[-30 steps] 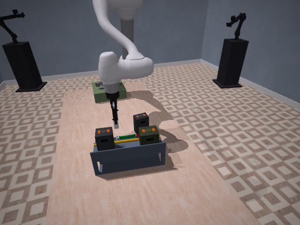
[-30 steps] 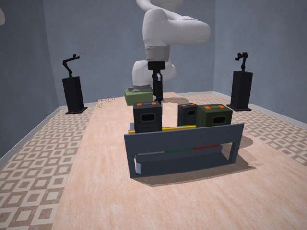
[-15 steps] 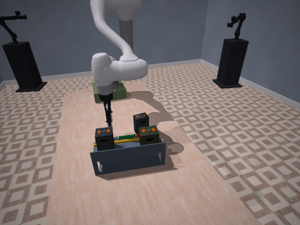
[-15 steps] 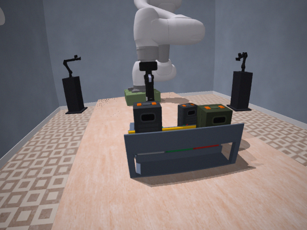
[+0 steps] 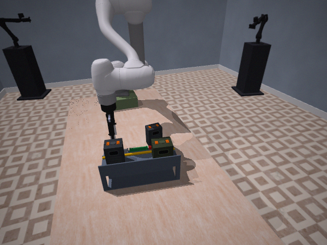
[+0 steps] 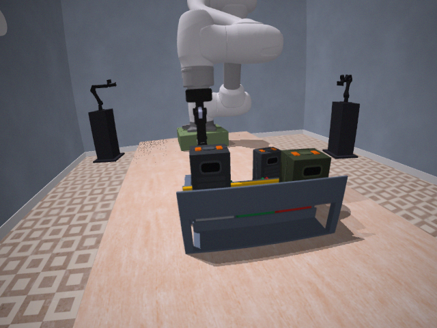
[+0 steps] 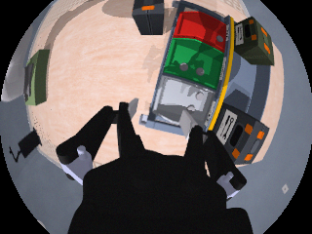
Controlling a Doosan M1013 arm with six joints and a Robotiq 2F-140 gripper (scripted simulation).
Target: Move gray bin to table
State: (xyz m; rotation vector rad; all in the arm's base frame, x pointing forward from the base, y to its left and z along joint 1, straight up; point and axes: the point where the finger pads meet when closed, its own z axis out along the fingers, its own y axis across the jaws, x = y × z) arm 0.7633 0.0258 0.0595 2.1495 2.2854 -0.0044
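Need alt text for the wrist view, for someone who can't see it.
Open tool over the near end of a shelf holding three open bins in a row: gray nearest the tool, then green, then red. Two dark cases and an olive one surround the row.
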